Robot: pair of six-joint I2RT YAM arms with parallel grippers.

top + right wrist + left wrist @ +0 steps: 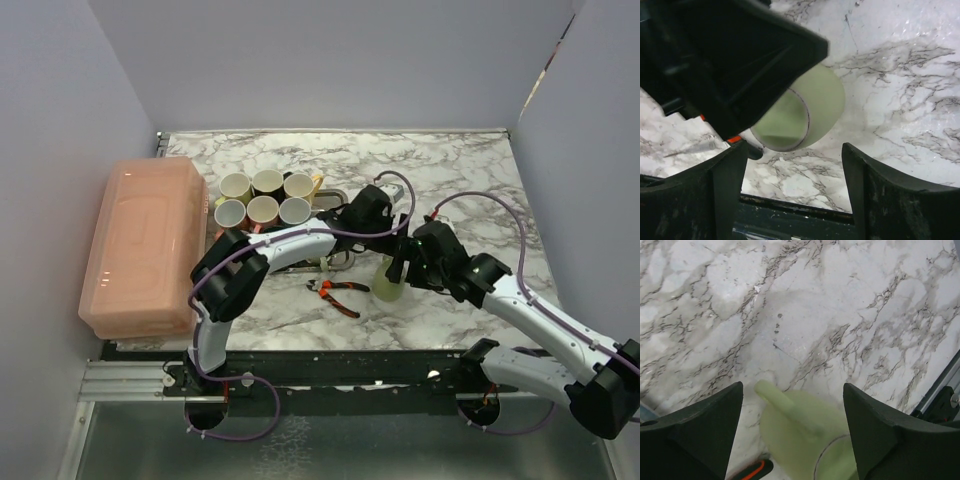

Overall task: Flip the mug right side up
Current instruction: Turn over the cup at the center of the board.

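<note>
Item: pale green mug (387,283), on marble table (470,170), front-centre. L wrist cam alone: handle (789,407). R wrist cam: round end (785,120), partly hidden. Your left gripper (792,392) gapes astride mug, untouching; right gripper (794,150) gapes, empty.

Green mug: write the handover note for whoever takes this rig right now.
Left gripper: jaws wide, straddling the green mug; grip unconfirmed.
Right gripper: open, just short of the mug, holding nothing.
Mug: mid-table, beside the orange-handled pliers, upside down, base facing the right wrist camera.
Done: both grippers brought to the mug.
Left to do: stand it upright on the table, then let go.
</note>
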